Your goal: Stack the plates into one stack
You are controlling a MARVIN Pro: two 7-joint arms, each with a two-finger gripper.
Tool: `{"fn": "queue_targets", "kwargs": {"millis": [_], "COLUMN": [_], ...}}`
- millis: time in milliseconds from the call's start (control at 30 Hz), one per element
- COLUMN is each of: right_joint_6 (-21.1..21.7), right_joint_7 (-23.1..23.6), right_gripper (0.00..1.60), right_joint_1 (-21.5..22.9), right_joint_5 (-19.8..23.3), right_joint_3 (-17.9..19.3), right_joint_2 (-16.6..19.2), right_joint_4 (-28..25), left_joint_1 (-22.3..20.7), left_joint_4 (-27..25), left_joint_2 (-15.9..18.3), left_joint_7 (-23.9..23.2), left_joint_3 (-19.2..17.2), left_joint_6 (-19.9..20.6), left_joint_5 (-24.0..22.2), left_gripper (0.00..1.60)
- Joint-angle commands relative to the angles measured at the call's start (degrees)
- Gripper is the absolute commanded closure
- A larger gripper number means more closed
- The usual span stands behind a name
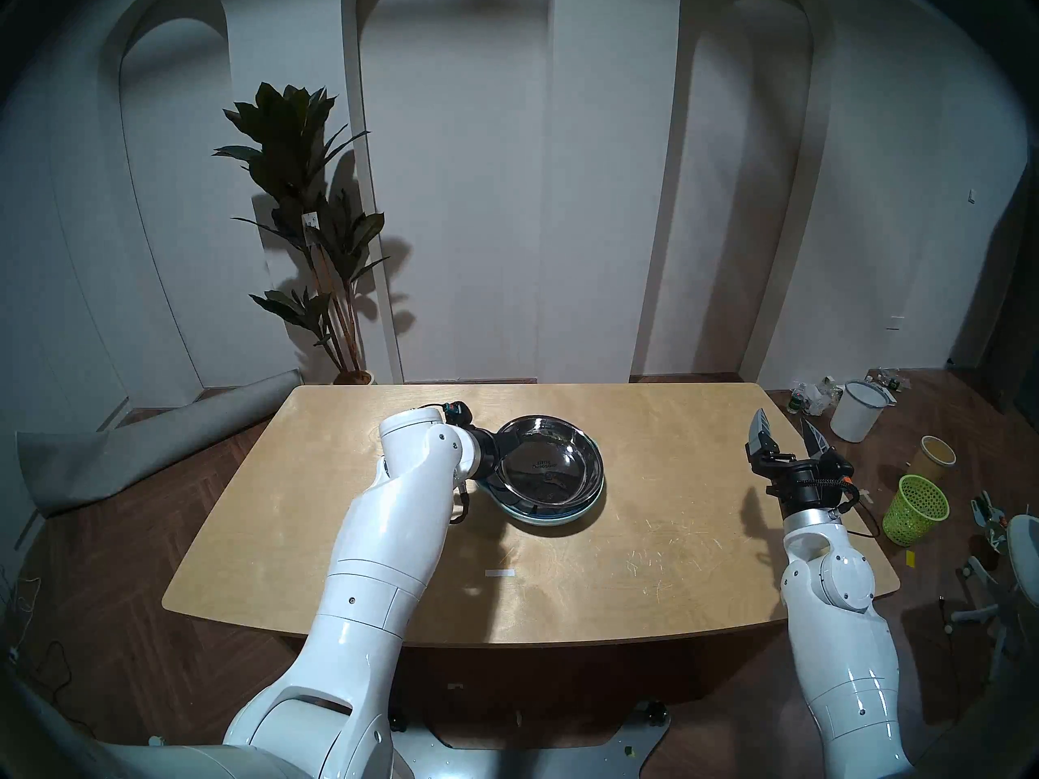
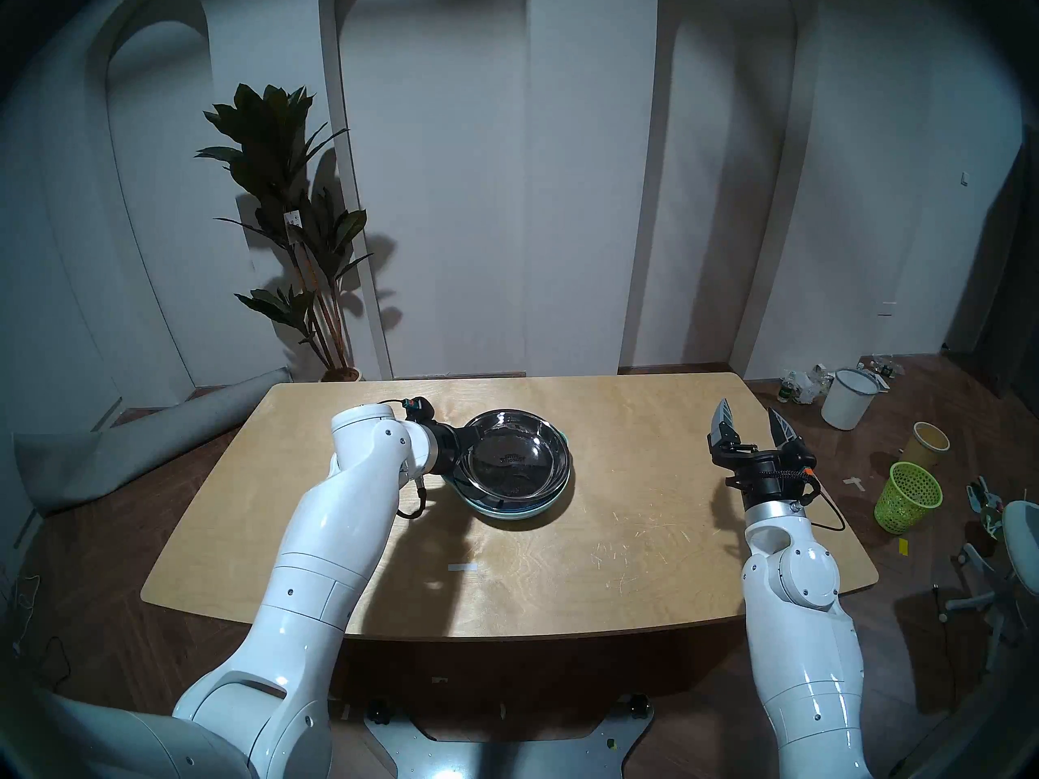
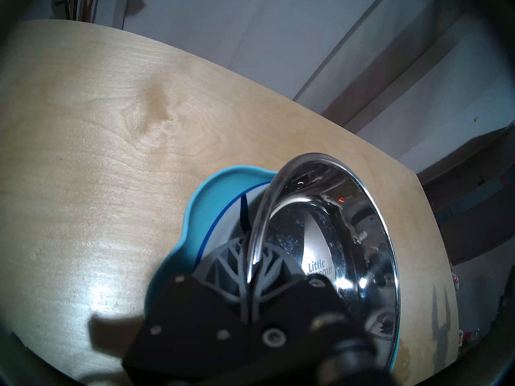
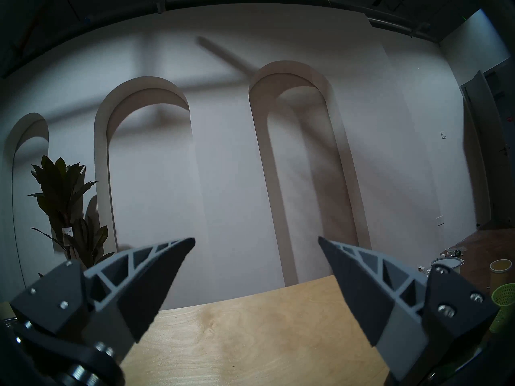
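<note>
Closest to me, the right gripper (image 1: 787, 430) hangs over the table's (image 1: 646, 536) right edge, its fingers (image 4: 156, 279) spread wide with nothing between them, tips pointing toward the far wall.

Further in, the left gripper (image 1: 503, 452) reaches across from the left and has its fingers (image 3: 231, 263) pressed together on the left rim of the steel plate (image 1: 554, 466), one finger inside the rim and one outside. That steel plate, printed "Little Dinosaur" inside, sits on top of the stack near the table's middle. In the left wrist view it looks tipped up on the gripper's side, and under it shows a sliver of the white plate (image 3: 234, 210) with its dark-blue stripe. At the bottom is the blue plate (image 3: 211, 190), flat on the wood.

Beyond the table's far-left corner stands a plant (image 1: 303, 199) against the arched wall.
</note>
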Motion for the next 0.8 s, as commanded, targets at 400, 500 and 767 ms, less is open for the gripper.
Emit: {"fn": "queue_targets", "kwargs": {"millis": [400, 500, 767], "right_joint_6": [-0.48, -0.46, -0.22], "right_joint_7": [0.19, 0.33, 0.78], "right_gripper": [0.0, 0.0, 0.0], "right_joint_1": [1.43, 1.6, 2.69], "right_joint_5": [-0.64, -0.61, -1.02], "right_joint_3": [0.17, 0.21, -0.27], "right_joint_2": [0.03, 0.04, 0.25], "right_joint_4": [-0.76, -0.52, 0.42], "left_joint_1": [-0.48, 0.57, 2.56], "left_joint_4": [-3.16, -6.55, -12.46], "left_joint_2": [1.08, 2.12, 5.39], "left_joint_7": [-2.36, -3.12, -4.19], "left_joint_3": [2.04, 3.7, 6.7], "left_joint_6": [-1.88, -4.36, -12.53], "left_joint_5": [0.7, 2.42, 8.64], "left_gripper": [0.0, 0.0, 0.0]}}
